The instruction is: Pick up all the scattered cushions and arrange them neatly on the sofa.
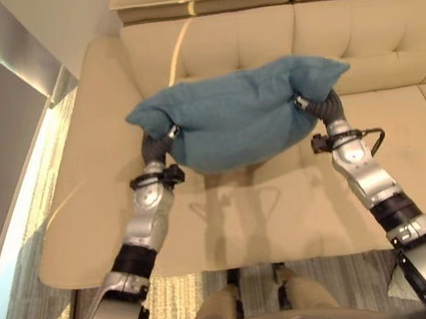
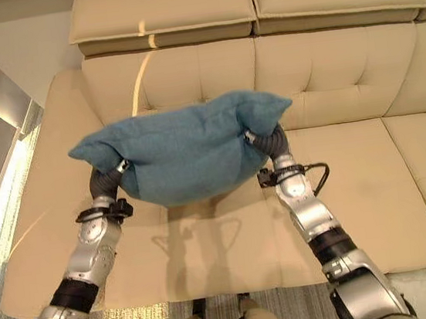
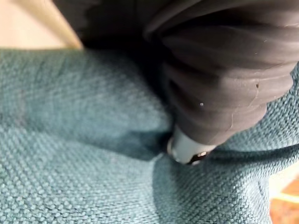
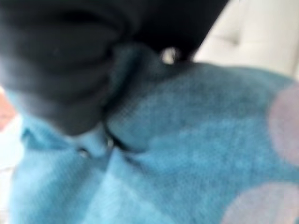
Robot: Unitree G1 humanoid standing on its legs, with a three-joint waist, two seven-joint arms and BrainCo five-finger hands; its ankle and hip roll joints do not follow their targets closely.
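No readable text, labels, numbers or signs anywhere. Blue cushion (image 1: 235, 118) at frame centre: plain weave, no tag legible. Beige sofa (image 1: 385, 37) across upper frame: bare upholstery, no markings.

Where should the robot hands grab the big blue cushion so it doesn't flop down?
Best at its two short ends, one robot hand from each side. The blue cushion is wide and soft, sagging in the middle above the sofa, so one grip would let it droop. The left robot hand and right robot hand already sit at opposite ends, fingers buried in the fabric.
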